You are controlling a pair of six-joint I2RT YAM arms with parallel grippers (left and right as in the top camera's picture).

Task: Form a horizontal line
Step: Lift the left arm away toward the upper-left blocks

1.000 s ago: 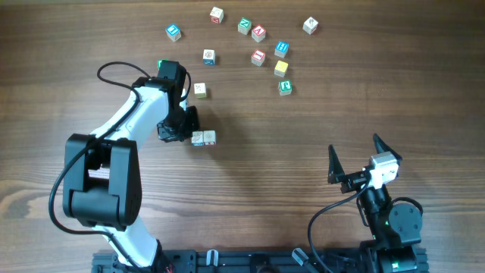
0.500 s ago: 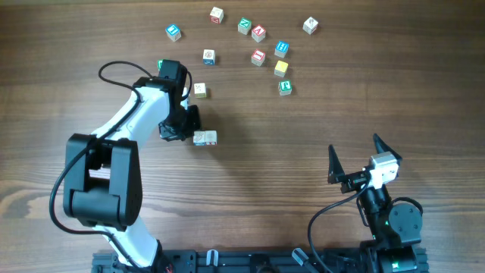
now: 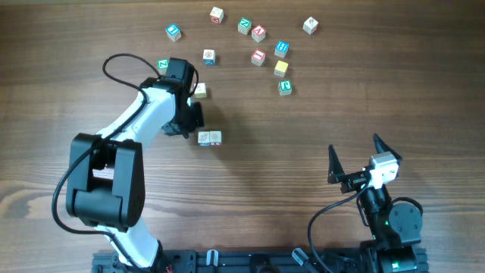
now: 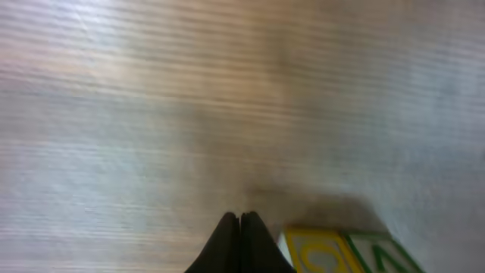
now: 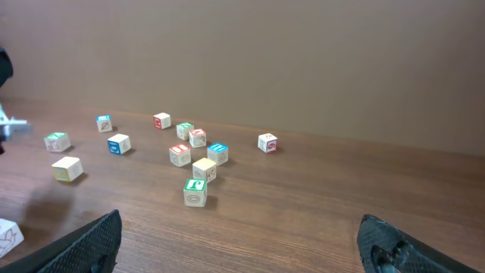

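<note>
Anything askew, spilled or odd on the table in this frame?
Nothing damaged or spilled. The horizontal line is only two cubes, touching and roughly level, beside the left gripper, whose jaws are shut. The other cubes lie scattered beyond it, unaligned.

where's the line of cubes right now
In the overhead view, left of centre, the two-cube line lies on the table just beside the left end effector.
</note>
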